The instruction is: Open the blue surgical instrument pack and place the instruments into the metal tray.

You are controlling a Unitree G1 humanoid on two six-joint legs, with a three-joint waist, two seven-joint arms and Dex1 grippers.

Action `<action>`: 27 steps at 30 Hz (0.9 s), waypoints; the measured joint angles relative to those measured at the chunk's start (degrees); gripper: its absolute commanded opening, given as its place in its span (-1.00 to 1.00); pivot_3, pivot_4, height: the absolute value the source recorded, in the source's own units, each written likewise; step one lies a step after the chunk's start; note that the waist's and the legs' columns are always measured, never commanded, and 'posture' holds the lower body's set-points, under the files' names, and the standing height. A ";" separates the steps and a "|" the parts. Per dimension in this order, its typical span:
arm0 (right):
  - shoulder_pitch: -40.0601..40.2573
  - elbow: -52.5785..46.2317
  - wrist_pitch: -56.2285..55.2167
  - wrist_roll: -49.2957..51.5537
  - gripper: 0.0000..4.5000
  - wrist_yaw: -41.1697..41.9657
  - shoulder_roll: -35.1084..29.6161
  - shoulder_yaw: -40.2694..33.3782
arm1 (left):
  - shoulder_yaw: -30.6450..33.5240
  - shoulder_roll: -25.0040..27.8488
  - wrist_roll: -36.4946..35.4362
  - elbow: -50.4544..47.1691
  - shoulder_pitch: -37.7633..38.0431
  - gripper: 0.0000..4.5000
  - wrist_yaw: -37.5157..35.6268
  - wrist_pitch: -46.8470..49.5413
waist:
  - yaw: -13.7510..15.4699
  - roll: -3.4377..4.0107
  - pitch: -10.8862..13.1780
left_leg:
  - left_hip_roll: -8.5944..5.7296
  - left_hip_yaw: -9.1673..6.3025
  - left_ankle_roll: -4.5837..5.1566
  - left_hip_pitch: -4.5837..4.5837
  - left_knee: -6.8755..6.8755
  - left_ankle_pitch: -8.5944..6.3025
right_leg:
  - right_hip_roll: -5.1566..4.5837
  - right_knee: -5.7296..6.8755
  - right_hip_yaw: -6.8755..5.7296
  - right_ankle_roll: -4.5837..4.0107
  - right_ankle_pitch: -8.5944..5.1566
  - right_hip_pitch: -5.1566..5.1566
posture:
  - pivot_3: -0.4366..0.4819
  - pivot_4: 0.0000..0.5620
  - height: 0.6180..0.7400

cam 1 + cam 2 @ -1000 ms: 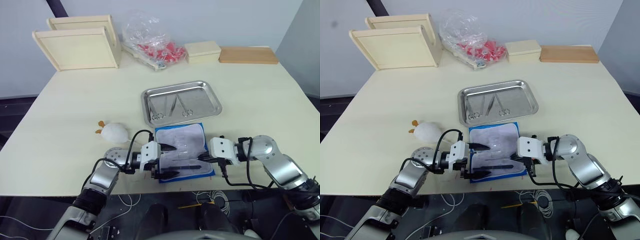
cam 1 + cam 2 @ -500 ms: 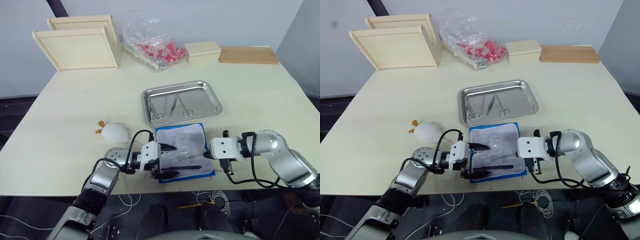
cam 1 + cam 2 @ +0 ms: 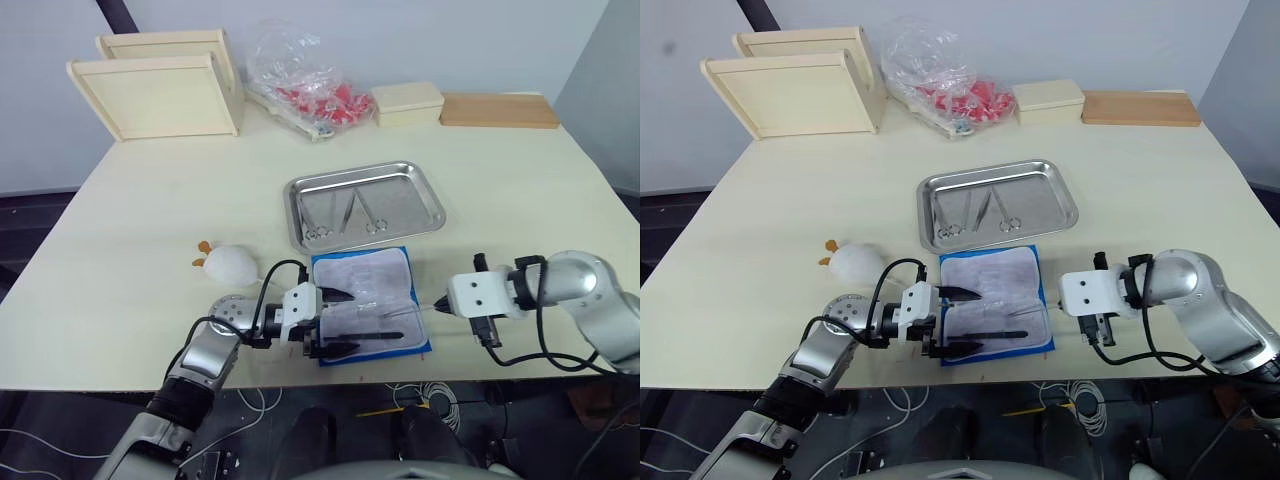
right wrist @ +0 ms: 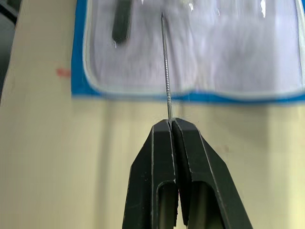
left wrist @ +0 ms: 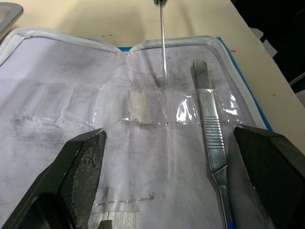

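In the head views, the pack (image 3: pixel 368 305) is lying unfolded at lower centre just below the tray (image 3: pixel 363 205), which is holding four instruments (image 3: pixel 343 213), while the left gripper (image 3: pixel 335 322) is resting spread over the pack's left edge and the right gripper (image 3: pixel 438 307) is sitting right of the pack. In the left wrist view, the fingers (image 5: pixel 78 164) are standing wide apart over the lining, a flat handle (image 5: pixel 209 138) lying in a clear pocket between them. In the right wrist view, the right gripper (image 4: pixel 171 125) is pinching a thin probe (image 4: pixel 166 71) whose tip is reaching over the pack's edge.

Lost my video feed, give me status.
Right gripper shut on thin metal probe, drawing it from open blue pack. Left gripper open over lining. Metal tray path unobstructed.
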 measured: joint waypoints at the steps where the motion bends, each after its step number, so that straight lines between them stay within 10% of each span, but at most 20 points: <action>1: 0.41 -0.01 -0.09 0.58 -0.97 0.19 -0.40 -0.91 | -0.02 -0.03 0.00 0.07 -0.06 1.00 -0.01 0.00 | 0.00 0.00 0.00 | 0.00 0.00 0.00 0.00 0.00 0.00 | 0.00 0.00 0.00 0.00 0.00 0.00 | -0.05 -0.47 1.00; 11: 0.95 1.93 4.39 8.55 -0.97 -1.04 2.32 -7.61 | -0.02 -0.63 0.00 0.69 -0.28 1.00 -0.05 -0.09 | 0.13 0.00 0.00 | 0.00 0.00 0.00 -0.01 0.08 0.00 | -0.04 0.00 0.01 0.01 0.00 0.04 | -0.05 -0.47 1.00; 27: -11.79 12.70 24.51 11.88 -0.97 -25.02 25.84 -8.75 | 0.26 -0.70 0.00 0.45 0.16 1.00 0.21 -0.13 | 0.00 0.13 -0.02 | -0.04 -0.02 0.01 -0.04 0.14 0.00 | -0.04 0.04 0.01 -0.24 0.16 0.02 | -0.05 -0.47 1.00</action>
